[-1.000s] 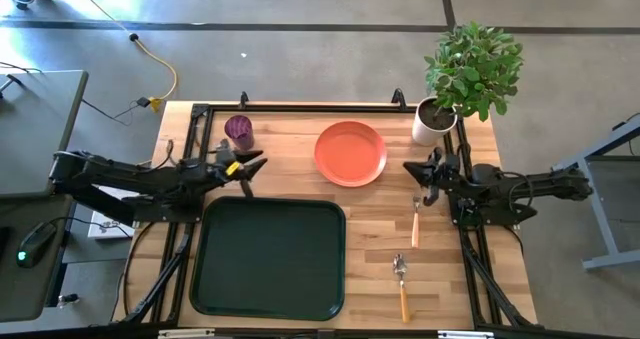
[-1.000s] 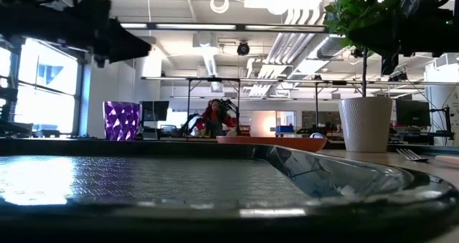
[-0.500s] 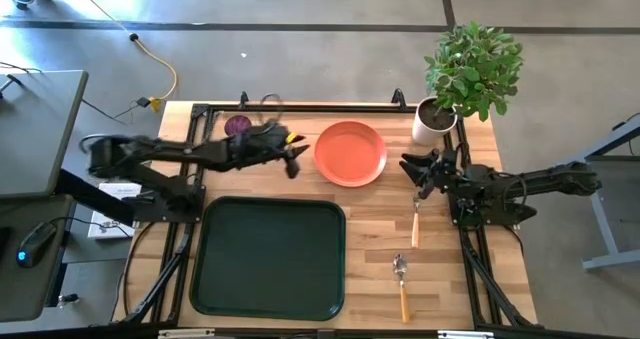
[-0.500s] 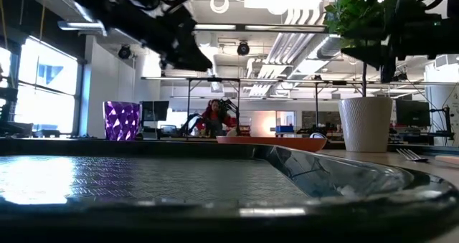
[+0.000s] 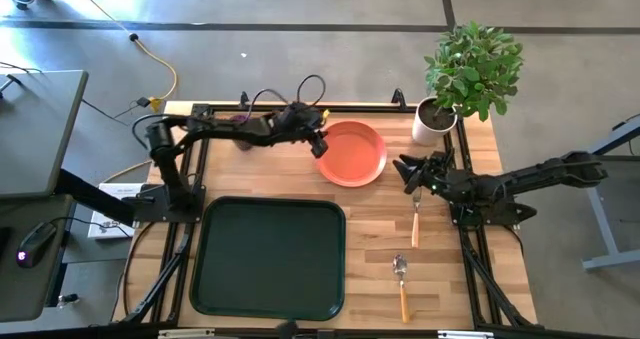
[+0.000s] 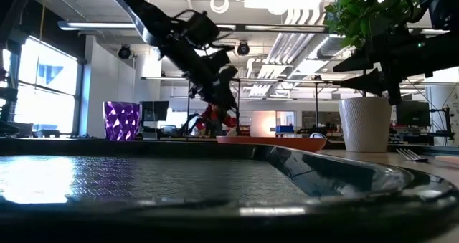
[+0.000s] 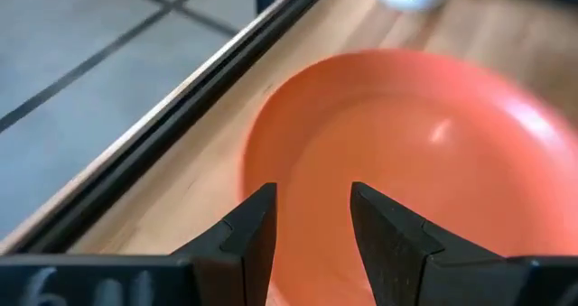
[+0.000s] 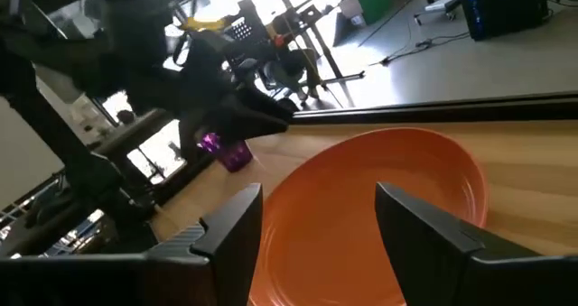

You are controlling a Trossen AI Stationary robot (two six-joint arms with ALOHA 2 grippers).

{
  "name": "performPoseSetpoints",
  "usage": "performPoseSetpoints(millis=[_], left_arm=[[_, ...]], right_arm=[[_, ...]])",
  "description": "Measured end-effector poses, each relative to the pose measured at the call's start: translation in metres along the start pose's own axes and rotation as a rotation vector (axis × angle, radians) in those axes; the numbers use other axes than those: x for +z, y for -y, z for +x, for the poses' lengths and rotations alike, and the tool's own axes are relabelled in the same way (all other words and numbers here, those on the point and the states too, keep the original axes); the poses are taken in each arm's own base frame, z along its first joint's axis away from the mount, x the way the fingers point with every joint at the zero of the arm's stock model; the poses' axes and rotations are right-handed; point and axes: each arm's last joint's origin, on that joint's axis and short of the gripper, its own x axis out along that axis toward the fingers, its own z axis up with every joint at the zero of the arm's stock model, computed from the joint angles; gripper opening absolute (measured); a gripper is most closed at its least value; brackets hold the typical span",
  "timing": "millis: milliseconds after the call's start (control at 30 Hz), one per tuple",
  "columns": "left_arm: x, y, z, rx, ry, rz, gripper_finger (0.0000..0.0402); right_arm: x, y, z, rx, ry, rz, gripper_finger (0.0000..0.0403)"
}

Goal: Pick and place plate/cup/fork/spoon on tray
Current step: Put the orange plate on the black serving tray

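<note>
At the round orange-red plastic plate's [image 5: 351, 153] left rim, the left gripper [image 5: 318, 146] hovers part-open and empty, and a shallow pinch could skid the plate across the worktop.

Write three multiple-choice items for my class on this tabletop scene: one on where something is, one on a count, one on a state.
1. Where is the left gripper?
A. Over the tray
B. At the plate's rim
C. Beside the spoon

2. How many orange-handled utensils lie on the table?
A. One
B. Two
C. Three

3. What lies in the tray?
A. Nothing
B. The plate
C. The cup

Key:
1 B: the high view shows it at the edge of the plate, fingers open.
2 B: only the fork and the spoon, both on bare wood.
3 A: its dark floor shows bare; the cup stands on the table behind it.
</note>
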Motion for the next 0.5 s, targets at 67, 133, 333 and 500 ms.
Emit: performPoseSetpoints(millis=[67, 133, 333, 500], left_arm=[[0.005, -0.004, 0.01, 0.014, -0.086, 0.022, 0.0137], [0.009, -0.008, 0.02, 0.015, -0.172, 0.007, 0.0144], [0.022, -0.014, 0.046, -0.064, -0.295, -0.031, 0.0183], [0.031, -0.013, 0.058, -0.069, -0.279, -0.025, 0.0199]], right_arm=[[-0.002, -0.002, 0.0, 0.005, -0.001, -0.002, 0.0206], [-0.002, -0.004, 0.0, 0.014, 0.003, -0.003, 0.0206], [-0.002, -0.007, 0.0, 0.032, 0.02, -0.04, 0.0206], [-0.003, -0.007, 0.001, 0.034, 0.01, -0.053, 0.0206]])
